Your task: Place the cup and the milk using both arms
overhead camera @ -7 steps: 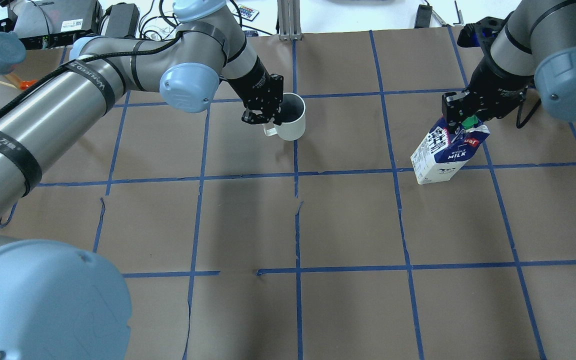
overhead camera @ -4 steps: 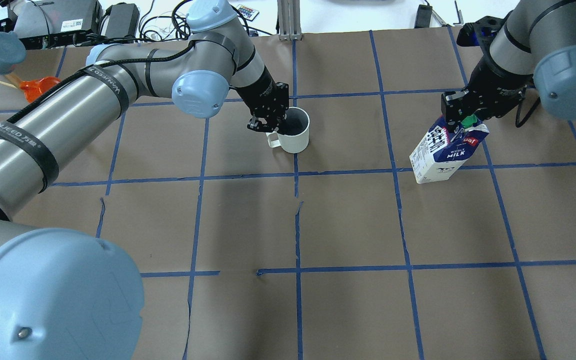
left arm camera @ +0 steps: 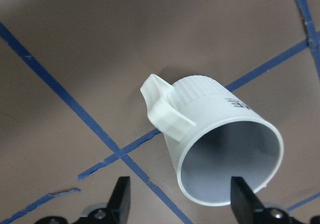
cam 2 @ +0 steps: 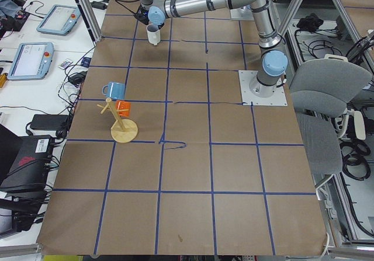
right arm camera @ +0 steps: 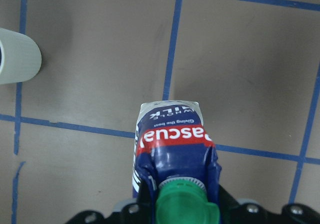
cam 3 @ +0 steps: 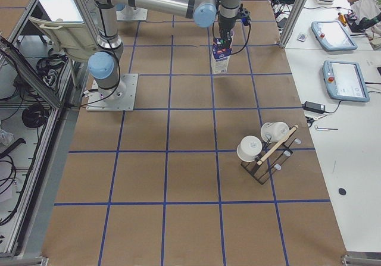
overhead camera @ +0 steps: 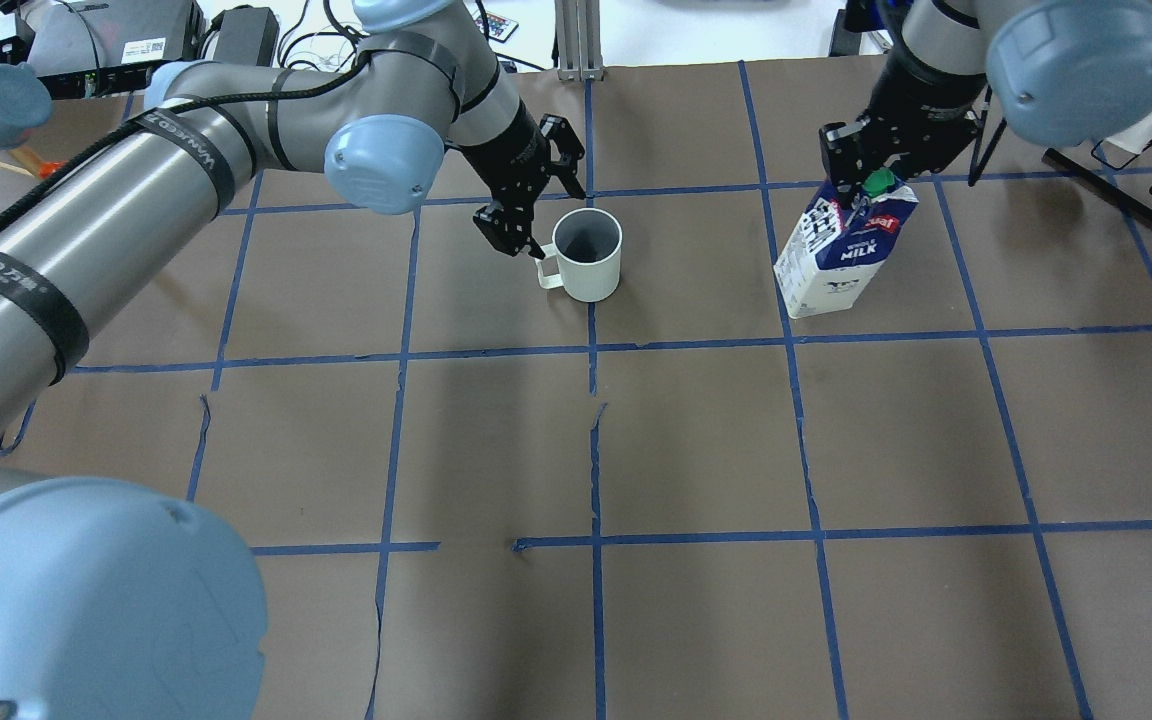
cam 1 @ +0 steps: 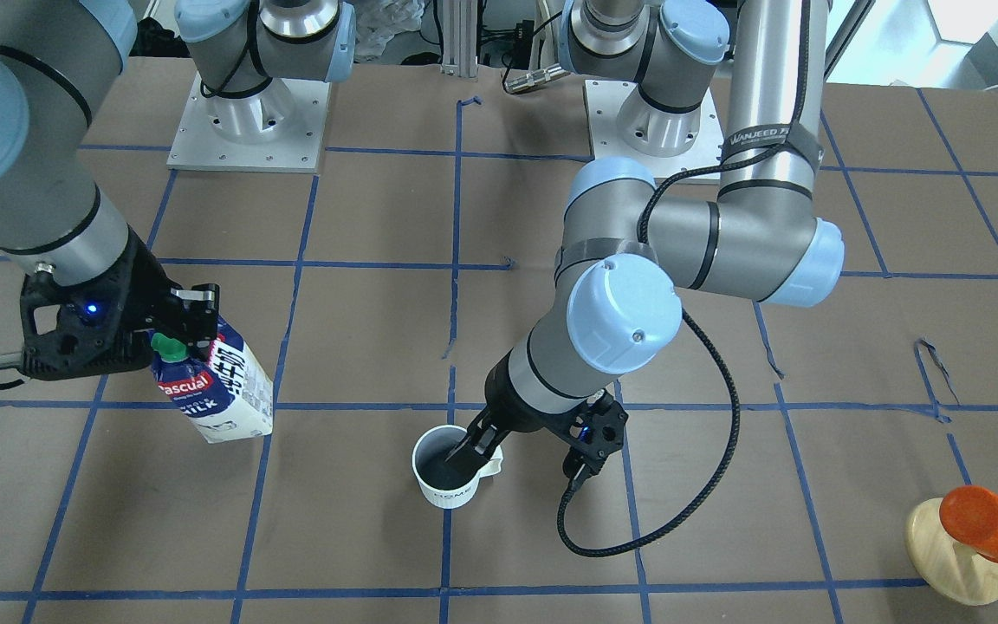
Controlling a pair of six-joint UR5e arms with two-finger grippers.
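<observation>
The white cup (overhead camera: 588,262) stands upright on the brown table, its handle toward my left gripper (overhead camera: 546,215). That gripper is open and sits just above the cup's rim, by the handle. In the left wrist view the cup (left arm camera: 220,134) lies ahead of the spread fingers (left arm camera: 120,199). It also shows in the front view (cam 1: 447,472). My right gripper (overhead camera: 866,185) is shut on the gabled top of the milk (overhead camera: 836,265) by the green cap. The carton hangs tilted, its base above the table. The milk shows in the front view (cam 1: 222,394) and right wrist view (right arm camera: 172,134).
A wooden mug tree with an orange mug (cam 1: 971,537) and a blue mug (cam 2: 114,89) stands at my far left. A black rack with white cups (cam 3: 262,153) stands at my far right. Blue tape lines grid the table (overhead camera: 696,450). Electronics (overhead camera: 106,40) lie beyond the far edge.
My left gripper has opened and let go of the cup's rim. My right arm has carried the tilted milk leftward and farther from the robot.
</observation>
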